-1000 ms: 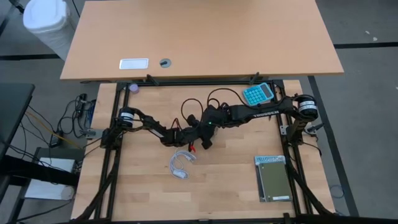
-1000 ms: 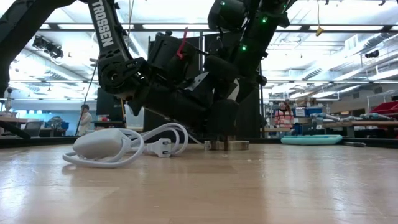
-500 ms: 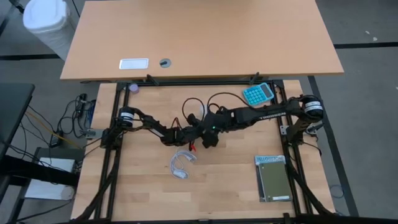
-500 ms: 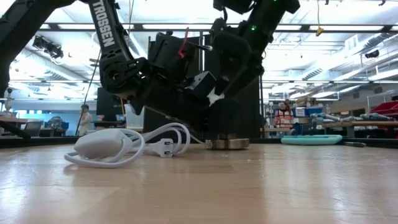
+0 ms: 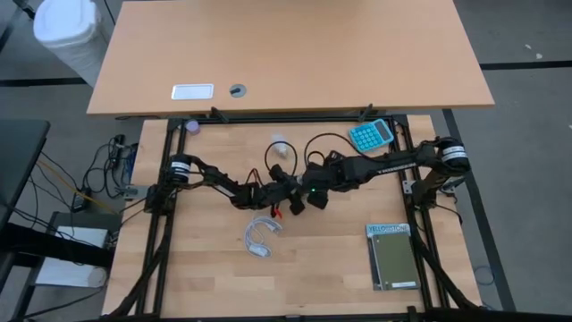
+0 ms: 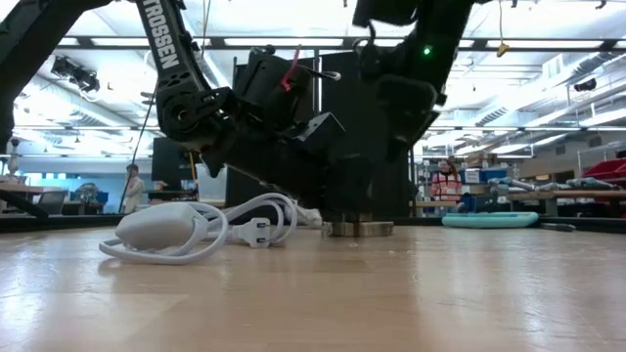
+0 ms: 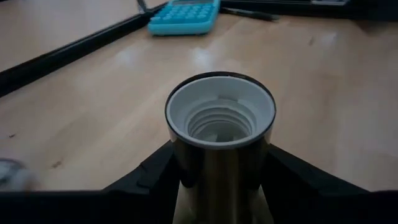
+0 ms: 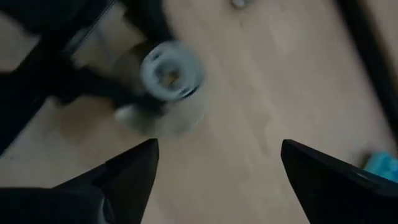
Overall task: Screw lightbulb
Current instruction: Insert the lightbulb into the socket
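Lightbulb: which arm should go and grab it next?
The right one. The right gripper is open and empty. The left gripper is busy, shut on the socket, which has nothing in it yet. The lightbulb lies loose on the table, just beyond both arms.

Mid-table crowded: both arms meet there, left gripper [image 5: 284, 190] clamped on the upright socket [image 7: 220, 124], right gripper [image 5: 319, 199] with fingers spread just beside it, so side access to the socket is blocked on both flanks; its mouth is open and unobstructed from above in the left wrist view. Cable [image 5: 260, 236] lies coiled just in front of the grippers; bulb [image 5: 281, 147] lies behind them; calculator [image 5: 371, 134] near back edge, right of centre; notebook [image 5: 393, 257] near right front corner. Bare wood along the front edge and the left front part gives free passage.
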Motion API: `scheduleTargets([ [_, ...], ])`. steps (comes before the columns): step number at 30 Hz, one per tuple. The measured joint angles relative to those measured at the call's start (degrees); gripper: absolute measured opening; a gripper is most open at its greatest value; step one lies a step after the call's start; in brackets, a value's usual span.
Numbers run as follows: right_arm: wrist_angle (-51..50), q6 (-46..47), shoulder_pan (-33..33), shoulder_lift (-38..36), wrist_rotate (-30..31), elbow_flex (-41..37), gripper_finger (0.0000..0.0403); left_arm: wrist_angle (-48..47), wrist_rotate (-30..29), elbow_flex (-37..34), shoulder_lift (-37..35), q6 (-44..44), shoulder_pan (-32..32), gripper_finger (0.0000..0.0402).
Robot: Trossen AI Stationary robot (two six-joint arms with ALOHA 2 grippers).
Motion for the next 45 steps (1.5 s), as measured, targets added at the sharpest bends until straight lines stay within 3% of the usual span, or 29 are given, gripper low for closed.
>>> scheduleTargets([
  [5,8.3,-1.08,1.18,-5.27,1.05,-6.94,0.0331,1.83,7.81,-0.09,0.11,3.16,-1.26,0.0197],
  [9,15.97,0.82,1.01,-10.7,1.2,-15.13,0.0329,2.65,11.46,-0.26,0.44,2.79,-1.8,0.0226],
  [16,31.22,5.79,2.09,-18.23,-0.01,-26.97,0.0329,4.0,12.82,0.3,0.66,3.05,-2.07,0.0298],
  [26,34.48,7.57,4.52,-21.82,-0.24,-30.94,0.0329,4.13,14.49,3.37,0.38,4.49,-2.06,0.0373],
  [37,34.45,6.02,4.76,-23.41,1.69,-30.94,0.0329,-17.72,13.86,3.37,-8.56,6.14,-1.62,0.0391],
  [45,34.65,5.54,4.79,-23.41,2.58,-30.94,0.0329,-27.93,7.84,2.45,-17.46,7.79,-0.72,0.039],
])
